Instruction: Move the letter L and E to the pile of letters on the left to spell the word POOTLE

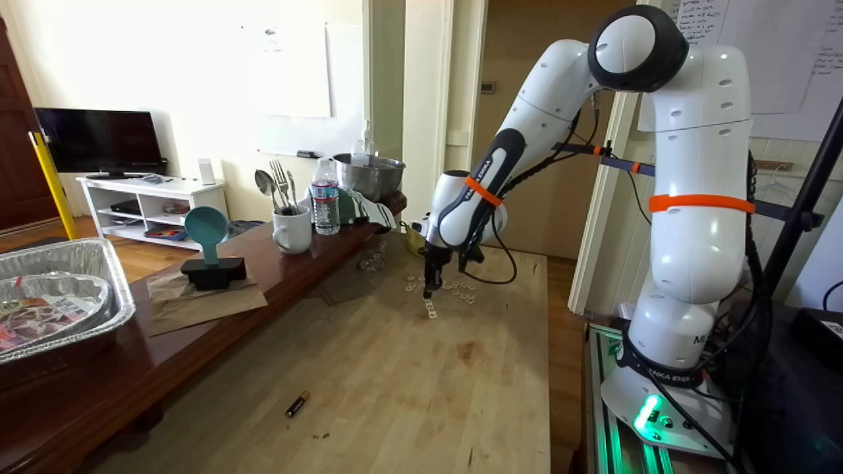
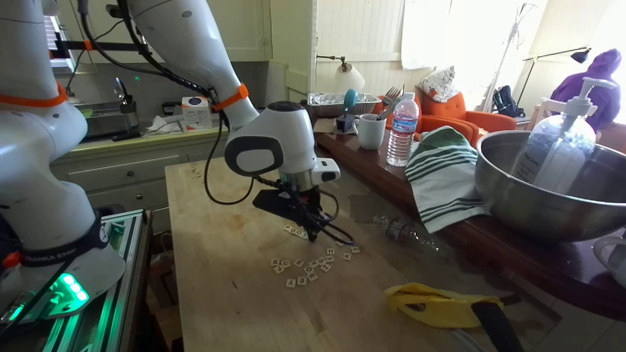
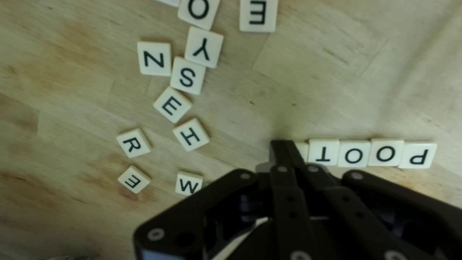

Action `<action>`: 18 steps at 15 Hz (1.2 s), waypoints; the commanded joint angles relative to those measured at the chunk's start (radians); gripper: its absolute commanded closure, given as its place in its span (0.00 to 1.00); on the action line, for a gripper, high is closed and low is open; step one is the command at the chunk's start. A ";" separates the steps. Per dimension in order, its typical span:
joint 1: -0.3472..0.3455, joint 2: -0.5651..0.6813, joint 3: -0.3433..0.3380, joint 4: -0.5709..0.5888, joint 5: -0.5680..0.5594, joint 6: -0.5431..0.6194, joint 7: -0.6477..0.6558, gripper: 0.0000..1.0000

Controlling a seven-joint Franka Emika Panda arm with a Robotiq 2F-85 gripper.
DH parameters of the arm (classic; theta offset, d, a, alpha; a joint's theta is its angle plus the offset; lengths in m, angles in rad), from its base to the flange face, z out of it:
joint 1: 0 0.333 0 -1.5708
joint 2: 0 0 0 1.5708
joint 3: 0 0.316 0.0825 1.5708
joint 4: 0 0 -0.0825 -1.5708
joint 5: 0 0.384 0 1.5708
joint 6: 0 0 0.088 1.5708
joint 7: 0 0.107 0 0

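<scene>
Clenches both jaws flat together on the black two-finger gripper (image 3: 284, 151), pointing down over the pale wooden tabletop (image 1: 395, 395). In the wrist view, sits right beside a half-covered cream square tile (image 3: 302, 151) at three o'clock; cannot tell whether touching, nor whether reading L. Farther toward three o'clock, lines up, edge to edge, the cream square T tile (image 3: 323, 152), inner O tile (image 3: 353, 153), outer O tile (image 3: 386, 152) and P tile (image 3: 418, 155). Opposite, shows, loose and likewise cream and square, the H tile (image 3: 191, 134) at nine o'clock, near E tile (image 3: 172, 104) between nine and ten, S tile (image 3: 187, 76) and N tile (image 3: 154, 58) at ten, upper E tile (image 3: 258, 16) just short of twelve, outer E tile (image 3: 134, 179) between eight and nine. Cannot single out the task's own E. In an exterior view, shows a clear plastic bottle (image 2: 398, 230) on its side at three o'clock from the gripper, a round steel bowl (image 2: 513, 200) between two and three, and a white cylindrical mug (image 2: 368, 133) at one, the latter two upon the glossy dark-brown wooden ledge (image 2: 374, 160). In an exterior view, shows a small black-and-copper cylindrical battery (image 1: 297, 403) on the tabletop between seven and eight.
</scene>
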 commanded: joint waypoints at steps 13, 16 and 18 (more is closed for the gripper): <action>-0.025 -0.068 0.056 -0.097 0.139 0.024 -0.044 1.00; -0.020 -0.083 0.055 -0.107 0.158 0.026 -0.050 1.00; -0.015 -0.097 0.049 -0.111 0.162 0.029 -0.049 1.00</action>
